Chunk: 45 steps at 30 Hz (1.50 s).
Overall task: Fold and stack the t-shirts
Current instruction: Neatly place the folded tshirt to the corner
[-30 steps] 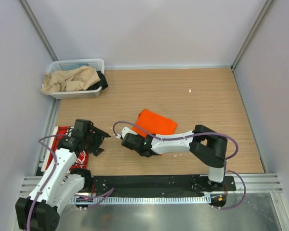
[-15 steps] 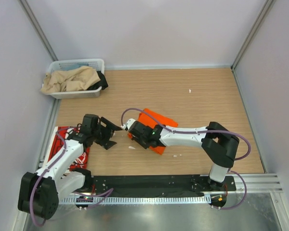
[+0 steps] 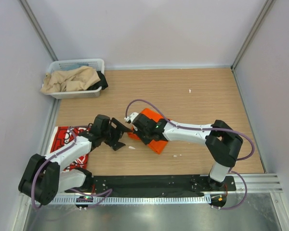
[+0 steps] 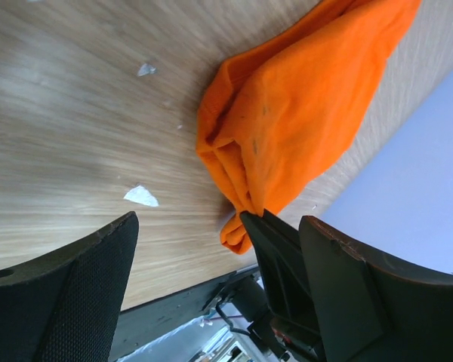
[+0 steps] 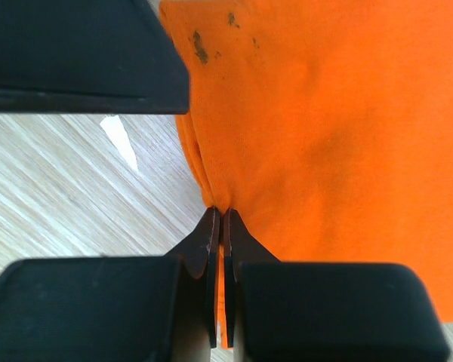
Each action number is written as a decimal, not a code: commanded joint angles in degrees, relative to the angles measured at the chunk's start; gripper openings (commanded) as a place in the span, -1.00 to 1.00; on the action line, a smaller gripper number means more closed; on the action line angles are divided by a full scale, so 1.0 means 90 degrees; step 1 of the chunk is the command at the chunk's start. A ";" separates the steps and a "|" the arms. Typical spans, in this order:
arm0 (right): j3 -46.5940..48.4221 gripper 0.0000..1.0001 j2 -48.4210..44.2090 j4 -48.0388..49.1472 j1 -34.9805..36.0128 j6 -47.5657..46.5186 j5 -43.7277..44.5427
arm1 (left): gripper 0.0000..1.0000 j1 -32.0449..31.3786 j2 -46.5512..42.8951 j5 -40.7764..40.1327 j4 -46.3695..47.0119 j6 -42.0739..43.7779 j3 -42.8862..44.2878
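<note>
The orange t-shirt (image 3: 156, 134) lies folded mid-table. It also shows in the left wrist view (image 4: 302, 113) and the right wrist view (image 5: 340, 113). My right gripper (image 3: 136, 126) is shut on the shirt's left folded edge, pinching the cloth between its tips (image 5: 221, 219). My left gripper (image 3: 124, 134) is open and empty just left of that edge, its fingers (image 4: 68, 302) wide apart beside the right gripper's tip. The red t-shirt (image 3: 60, 139) with white lettering lies at the near left edge, partly under my left arm.
A white slatted basket (image 3: 67, 94) holding beige cloth stands at the back left. Small white paper scraps (image 3: 132, 147) lie on the wooden table near the grippers, and another scrap (image 3: 190, 90) lies at the back right. Walls close in on both sides.
My right gripper moved up a little, still closed on the orange shirt's left edge. My left arm swung right from over the red shirt to beside the orange shirt.
</note>
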 commanded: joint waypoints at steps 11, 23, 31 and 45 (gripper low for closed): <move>0.0271 -0.97 -0.0368 0.0066 -0.0296 0.0307 -0.0551 | 0.74 -0.0311 0.0837 -0.0121 0.1392 -0.0420 -0.0023; 0.0330 -0.97 -0.0368 0.0095 -0.0433 0.0502 -0.0669 | 0.37 -0.0428 0.1383 -0.0395 0.2633 -0.0870 -0.0385; 0.0369 -0.97 -0.0367 0.0105 -0.0501 0.0591 -0.0991 | 0.24 -0.0487 0.1764 -0.0551 0.3043 -0.0938 -0.0414; 0.0271 -0.24 -0.0367 -0.0351 -0.0628 0.0775 -0.0846 | -1.00 -0.0497 0.1980 -0.0903 0.3232 -0.0394 -0.0395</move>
